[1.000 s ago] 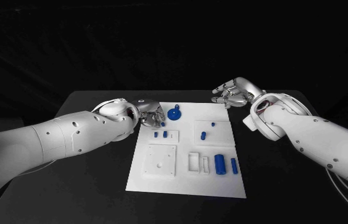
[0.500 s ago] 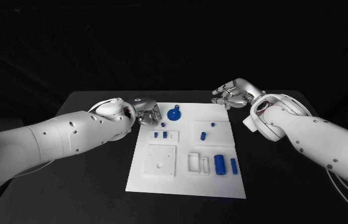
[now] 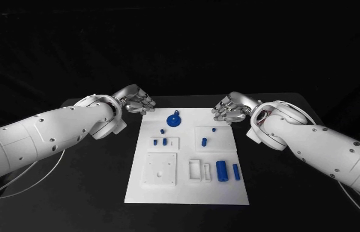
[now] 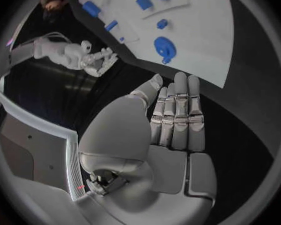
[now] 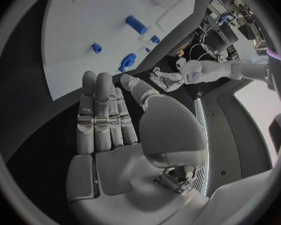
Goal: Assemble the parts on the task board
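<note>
Hands (image 3: 135, 100) (image 3: 229, 109) hover flat and empty beside the board (image 3: 188, 193). Choose one part, perhaps the round one (image 3: 173, 119), and approach it from above.

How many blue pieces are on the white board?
8, maybe more hidden: round piece at the far end, three small ones left, two right, big cylinder and thin bar near.
</note>
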You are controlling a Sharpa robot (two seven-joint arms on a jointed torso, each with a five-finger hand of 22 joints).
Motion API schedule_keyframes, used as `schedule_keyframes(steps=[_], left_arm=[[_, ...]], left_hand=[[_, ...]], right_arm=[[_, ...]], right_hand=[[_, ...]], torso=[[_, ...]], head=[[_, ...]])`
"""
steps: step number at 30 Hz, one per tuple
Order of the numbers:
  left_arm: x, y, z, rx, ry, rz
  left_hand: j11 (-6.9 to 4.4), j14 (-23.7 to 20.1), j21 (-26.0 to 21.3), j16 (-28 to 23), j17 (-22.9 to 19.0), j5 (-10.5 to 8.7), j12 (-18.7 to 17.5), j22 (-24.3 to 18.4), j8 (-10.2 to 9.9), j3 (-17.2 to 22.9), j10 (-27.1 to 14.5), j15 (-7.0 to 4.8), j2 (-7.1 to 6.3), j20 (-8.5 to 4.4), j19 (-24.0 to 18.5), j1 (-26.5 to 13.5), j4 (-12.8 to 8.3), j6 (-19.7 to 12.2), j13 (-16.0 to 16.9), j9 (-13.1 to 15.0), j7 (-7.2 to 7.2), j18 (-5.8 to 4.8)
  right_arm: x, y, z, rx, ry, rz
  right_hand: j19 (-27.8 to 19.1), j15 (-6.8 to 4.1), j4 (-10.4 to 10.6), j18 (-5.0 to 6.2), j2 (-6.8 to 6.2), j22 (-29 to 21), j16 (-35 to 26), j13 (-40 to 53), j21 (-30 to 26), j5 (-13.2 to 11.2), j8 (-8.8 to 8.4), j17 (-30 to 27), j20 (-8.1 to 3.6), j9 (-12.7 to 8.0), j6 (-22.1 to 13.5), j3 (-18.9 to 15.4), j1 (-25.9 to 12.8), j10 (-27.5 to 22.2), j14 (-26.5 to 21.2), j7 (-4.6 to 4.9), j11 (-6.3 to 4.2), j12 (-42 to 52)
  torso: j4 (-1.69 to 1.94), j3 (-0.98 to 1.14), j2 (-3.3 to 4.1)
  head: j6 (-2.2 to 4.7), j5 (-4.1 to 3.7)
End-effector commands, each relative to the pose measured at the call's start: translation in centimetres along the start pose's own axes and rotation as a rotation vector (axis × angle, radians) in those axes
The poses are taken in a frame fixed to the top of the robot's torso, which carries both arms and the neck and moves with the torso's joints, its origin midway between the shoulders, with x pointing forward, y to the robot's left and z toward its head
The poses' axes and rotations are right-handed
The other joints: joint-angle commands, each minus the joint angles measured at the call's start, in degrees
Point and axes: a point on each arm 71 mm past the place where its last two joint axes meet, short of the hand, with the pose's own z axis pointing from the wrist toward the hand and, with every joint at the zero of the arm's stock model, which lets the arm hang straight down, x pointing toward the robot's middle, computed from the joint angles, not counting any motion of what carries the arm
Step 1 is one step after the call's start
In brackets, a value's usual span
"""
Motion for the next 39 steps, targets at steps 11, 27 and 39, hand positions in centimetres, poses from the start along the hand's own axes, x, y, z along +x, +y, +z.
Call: schedule_keyframes(steps=[11, 27, 39], left_arm=[[-0.2, -1.3, -1.9, 0.045, -0.011, -0.519], [-0.4, -1.4, -1.9, 0.045, -0.055, -0.619], [-0.1, -1.5, -1.9, 0.039, -0.035, -0.654]], left_hand=[[1.74, 0.9, -4.8, -28.4, -9.5, 0.53, -0.2, -28.2, 0.0, -6.2, -3.8, 4.52, 1.43, 4.9, -4.1, 0.7, 0.1, -1.2, -0.1, -0.1, -0.76, 0.84], [1.85, -0.4, -4.2, -28.4, -9.7, 1.23, -0.1, -45.8, -0.1, -7.4, -3.5, 4.9, 2.45, 5.19, -1.9, 0.7, -1.4, -0.2, -0.1, -0.1, -0.34, 0.5], [1.84, -0.5, -4.1, -28.4, -9.7, 1.16, -0.1, -48.2, -0.1, -7.3, -3.5, 4.89, 2.81, 5.12, -1.5, 0.6, -1.4, 0.2, -0.1, -0.1, -0.31, 0.32]], right_arm=[[2.5, 0.6, -0.2, 0.038, -0.002, -0.379], [4.2, 0.5, 0.3, 0.044, 0.019, -0.439], [5.3, 0.4, 0.7, 0.035, 0.05, -0.412]], right_hand=[[0.5, 0.48, 0.0, 1.93, -3.3, 6.9, 3.2, -0.2, 1.7, -4.4, -0.09, 0.0, 0.33, -0.1, 0.9, 8.3, -1.2, -2.6, 1.9, -0.46, 0.59, -0.5], [1.5, 0.76, 2.0, 2.76, -5.1, 7.9, 4.5, -0.2, 0.2, -6.7, -0.1, -0.9, 1.03, -0.1, 0.8, 10.2, -0.7, -3.1, 1.7, -0.39, 0.79, -0.5], [1.9, 0.53, 2.1, 2.59, -4.72, 8.0, 5.0, -0.2, 0.0, -7.4, -0.07, -0.9, 0.79, -0.1, 1.9, 10.6, -0.7, -2.1, 1.8, -0.45, 0.52, -0.5]], torso=[[0.39, -0.14, 0.02], [0.37, -0.18, 0.06], [0.42, -0.16, 0.07]], head=[[0.28, -1.0], [0.21, -0.63], [-0.03, -0.42]])
